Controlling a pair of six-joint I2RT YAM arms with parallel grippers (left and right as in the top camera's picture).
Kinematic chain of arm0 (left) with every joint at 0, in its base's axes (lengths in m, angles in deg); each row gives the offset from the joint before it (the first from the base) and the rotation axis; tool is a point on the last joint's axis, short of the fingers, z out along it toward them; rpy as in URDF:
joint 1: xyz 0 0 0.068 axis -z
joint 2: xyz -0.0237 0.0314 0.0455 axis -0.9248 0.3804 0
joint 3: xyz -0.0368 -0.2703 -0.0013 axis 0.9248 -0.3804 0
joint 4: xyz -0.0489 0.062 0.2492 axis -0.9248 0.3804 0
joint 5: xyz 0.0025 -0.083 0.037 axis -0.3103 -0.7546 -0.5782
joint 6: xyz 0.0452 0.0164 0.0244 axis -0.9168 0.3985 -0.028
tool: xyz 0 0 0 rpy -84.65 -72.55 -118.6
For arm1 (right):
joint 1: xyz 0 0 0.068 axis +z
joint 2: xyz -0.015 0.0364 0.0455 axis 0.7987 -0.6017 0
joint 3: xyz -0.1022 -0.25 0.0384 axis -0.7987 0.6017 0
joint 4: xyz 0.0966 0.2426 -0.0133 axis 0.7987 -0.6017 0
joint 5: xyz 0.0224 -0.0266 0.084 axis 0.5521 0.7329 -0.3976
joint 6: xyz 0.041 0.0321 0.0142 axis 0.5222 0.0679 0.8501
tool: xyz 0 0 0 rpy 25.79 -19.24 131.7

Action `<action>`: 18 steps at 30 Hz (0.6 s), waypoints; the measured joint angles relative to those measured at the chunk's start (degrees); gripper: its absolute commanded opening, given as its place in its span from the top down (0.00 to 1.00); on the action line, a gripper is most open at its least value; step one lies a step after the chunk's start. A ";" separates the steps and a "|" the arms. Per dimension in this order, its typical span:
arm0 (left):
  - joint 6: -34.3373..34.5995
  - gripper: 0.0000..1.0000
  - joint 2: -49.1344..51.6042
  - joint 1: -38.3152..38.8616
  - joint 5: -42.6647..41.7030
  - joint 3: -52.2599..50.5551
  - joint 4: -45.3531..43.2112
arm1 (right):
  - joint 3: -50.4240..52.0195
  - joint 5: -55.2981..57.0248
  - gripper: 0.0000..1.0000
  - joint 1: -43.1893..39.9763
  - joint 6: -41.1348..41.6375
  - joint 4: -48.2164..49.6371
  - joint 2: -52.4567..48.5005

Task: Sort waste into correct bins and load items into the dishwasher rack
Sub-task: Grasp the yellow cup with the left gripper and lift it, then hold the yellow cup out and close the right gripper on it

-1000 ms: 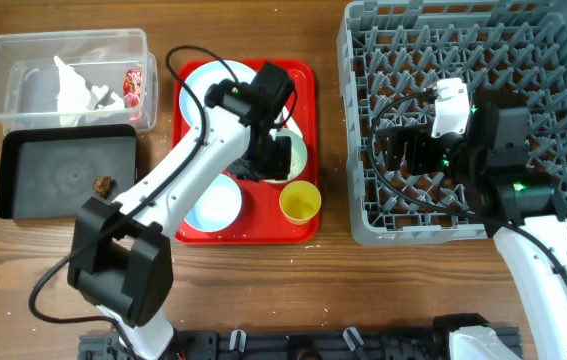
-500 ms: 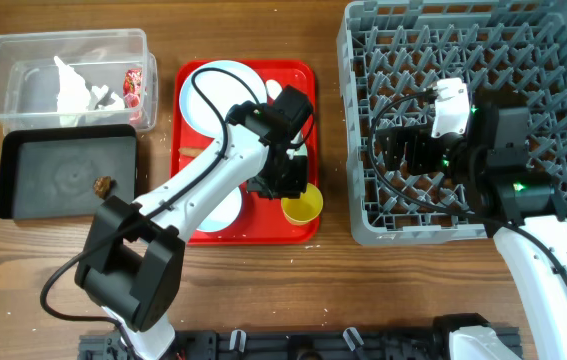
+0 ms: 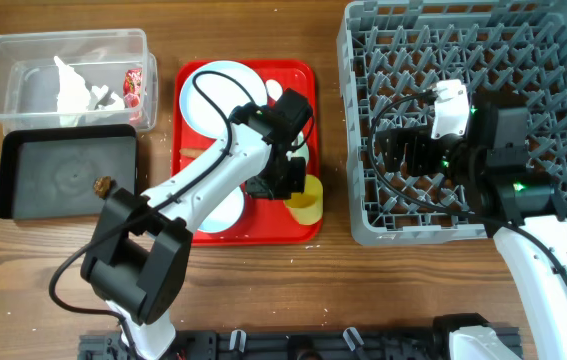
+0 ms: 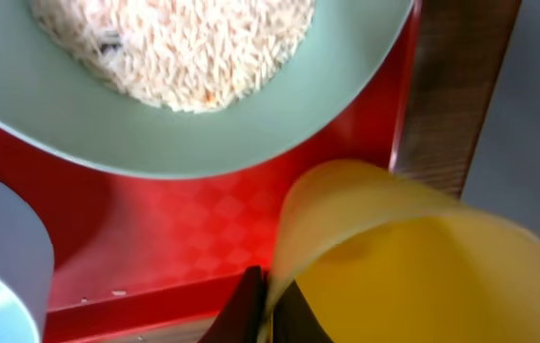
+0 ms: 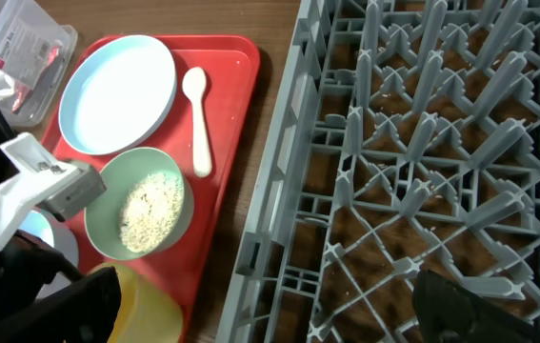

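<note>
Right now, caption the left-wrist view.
Left pincer grips the yellow cup by its rim beside a green bowl of rice.

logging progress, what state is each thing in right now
cup, tilted, rim pinched by left pincer
green bowl, upright, holding rice
plate, empty, flat on red tray
tub, holding scrap and wrapper
black tray, holding brown lump
rack, no dishes visible
right pincer, open over rack

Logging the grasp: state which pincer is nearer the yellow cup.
Left. The left pincer grips the yellow cup by its rim on the red tray; the right pincer hangs open over the dishwasher rack, off to the cup's right.
</note>
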 measured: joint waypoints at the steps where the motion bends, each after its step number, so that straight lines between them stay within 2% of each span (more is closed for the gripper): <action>1: 0.00 0.96 0.00 -0.11 -0.04 0.00 -0.02 | 0.00 0.00 0.00 0.00 0.02 0.00 0.00; 5: -0.24 0.96 0.00 -1.75 -3.76 0.20 0.81 | 0.00 -0.42 0.00 0.00 0.70 1.14 0.00; 7: -0.92 0.96 0.00 -4.76 -9.14 1.18 2.05 | 0.00 -2.23 0.00 0.00 1.11 3.19 0.00; 11: -2.97 0.96 -0.70 -13.64 -25.46 3.43 1.29 | 0.00 -8.20 0.01 0.00 2.21 8.85 0.00; 15: -3.65 0.96 -2.58 -21.79 -43.98 3.89 0.02 | 0.00 -14.40 0.08 0.00 3.78 15.28 -0.50; 18: -4.42 0.96 -3.17 -26.16 -56.33 4.13 -0.11 | -0.02 -21.49 0.09 0.09 4.26 21.46 -2.89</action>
